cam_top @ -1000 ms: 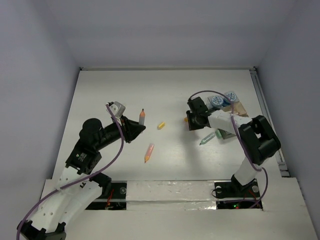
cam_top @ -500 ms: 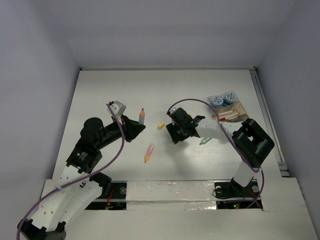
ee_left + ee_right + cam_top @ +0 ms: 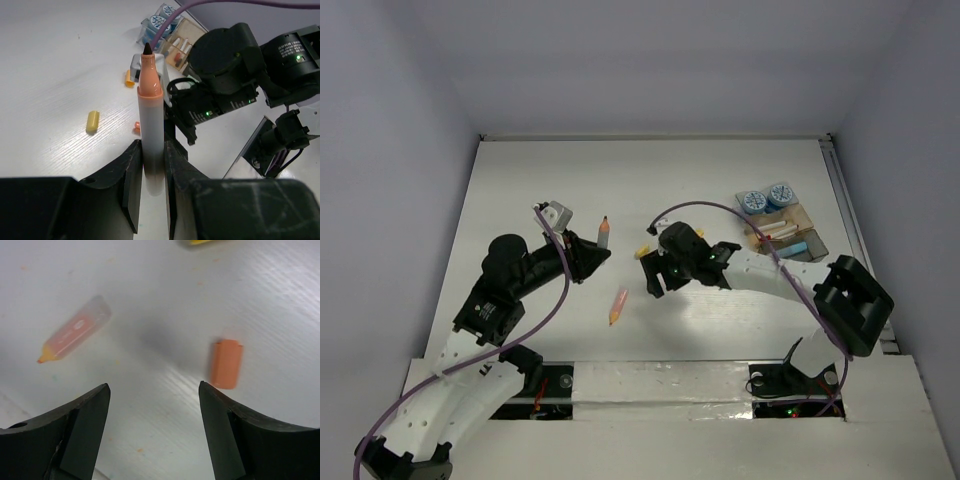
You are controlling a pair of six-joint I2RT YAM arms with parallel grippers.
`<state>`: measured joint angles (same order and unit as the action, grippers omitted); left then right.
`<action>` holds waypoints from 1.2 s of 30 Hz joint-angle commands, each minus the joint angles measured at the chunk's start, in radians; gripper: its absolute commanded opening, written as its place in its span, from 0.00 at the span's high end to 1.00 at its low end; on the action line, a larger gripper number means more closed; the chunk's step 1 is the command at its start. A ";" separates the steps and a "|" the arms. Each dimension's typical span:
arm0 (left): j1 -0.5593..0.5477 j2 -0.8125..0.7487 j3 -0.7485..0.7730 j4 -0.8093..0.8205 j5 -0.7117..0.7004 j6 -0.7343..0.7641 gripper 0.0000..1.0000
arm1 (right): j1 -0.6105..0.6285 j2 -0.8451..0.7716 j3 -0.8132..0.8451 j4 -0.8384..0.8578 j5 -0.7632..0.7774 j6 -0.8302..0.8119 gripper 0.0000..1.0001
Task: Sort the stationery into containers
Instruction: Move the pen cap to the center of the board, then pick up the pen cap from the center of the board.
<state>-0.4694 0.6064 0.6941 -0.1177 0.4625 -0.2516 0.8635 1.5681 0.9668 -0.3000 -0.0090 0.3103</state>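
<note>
Left hand: we see the left gripper (image 3: pixel 153 146) pinching a grey-barrelled, orange-tipped pen (image 3: pixel 150 95), which it holds upright above the table (image 3: pixel 540 170).
Right hand: the right gripper (image 3: pixel 154 387) hangs low over the table with its 2 fingers spread wide and nothing between them.
Nearest piece: a short orange cap (image 3: pixel 226 363) lies flat just ahead of one fingertip in the wrist view, apart from it.
Cap's axis: its long side runs roughly across the line on which the fingers close. We judge that the jaws would meet its long sides after a small shift toward that finger.
Second piece: an orange highlighter (image 3: pixel 75 330) lies ahead and off to the other side, outside the gap. It lies slantwise, with its tip pointing away from the cap.
Nearer arm: the right one. The cap sits at its fingertips, and the left is already occupied.
Loose besides: a yellow stub (image 3: pixel 92 121) lies flat on the table.
Containers: the trays (image 3: pixel 803 216) sit well apart from the right gripper, on its right, touching 2 blue-and-white pots (image 3: pixel 753 202). A few pieces already lie in them.
Step in hand: we judge it to be lining up for a pick, most likely of the cap.
</note>
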 commanded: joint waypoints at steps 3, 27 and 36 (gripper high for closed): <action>0.002 -0.005 0.005 0.032 0.002 0.011 1.00 | 0.032 0.013 -0.051 0.137 -0.127 0.098 0.23; 0.002 -0.002 0.005 0.035 0.005 0.009 1.00 | -0.004 0.102 -0.043 0.061 0.144 0.162 0.14; 0.002 0.009 0.008 0.038 0.008 0.011 1.00 | -0.043 0.174 0.010 0.070 0.191 0.142 0.14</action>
<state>-0.4694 0.6163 0.6941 -0.1177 0.4622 -0.2512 0.8444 1.6936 0.9562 -0.2165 0.1375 0.4603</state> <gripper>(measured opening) 0.153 0.862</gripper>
